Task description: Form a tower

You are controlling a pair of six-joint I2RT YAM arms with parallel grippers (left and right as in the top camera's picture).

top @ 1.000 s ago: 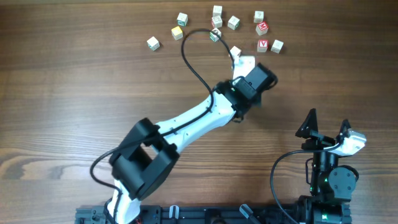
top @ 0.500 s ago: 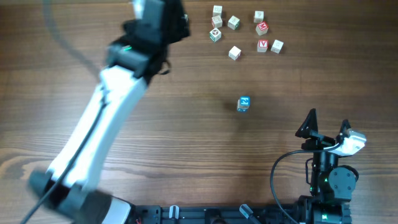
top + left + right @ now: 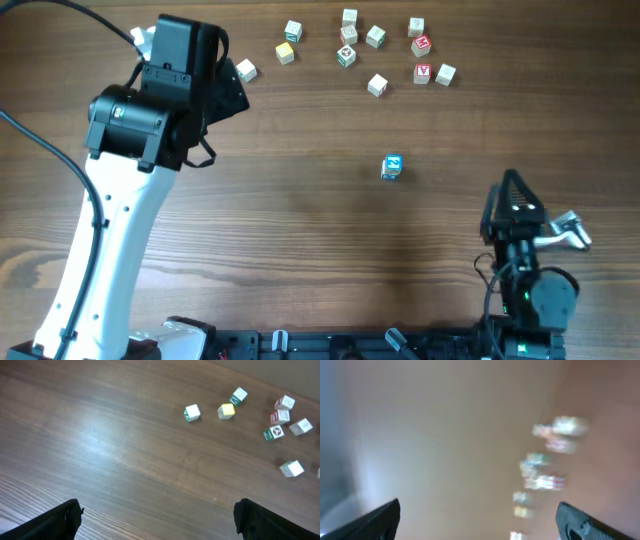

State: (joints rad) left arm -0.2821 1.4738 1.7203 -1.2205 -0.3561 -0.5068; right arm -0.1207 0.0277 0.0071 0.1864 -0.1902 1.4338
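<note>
Tower: barely begun. One blue-marked cube [image 3: 391,167] stands alone, well apart from both grippers. The loose cubes [image 3: 192,412] lie beyond the left gripper [image 3: 157,510], fingers wide, empty. The right gripper [image 3: 477,510] likewise.

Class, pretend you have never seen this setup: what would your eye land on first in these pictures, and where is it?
The big white-and-black left arm dominates, stretching up the left side of the table with its hand open and empty. Next comes a lone blue-marked cube standing by itself near the middle, apart from the scatter of small cubes along the far edge.
</note>
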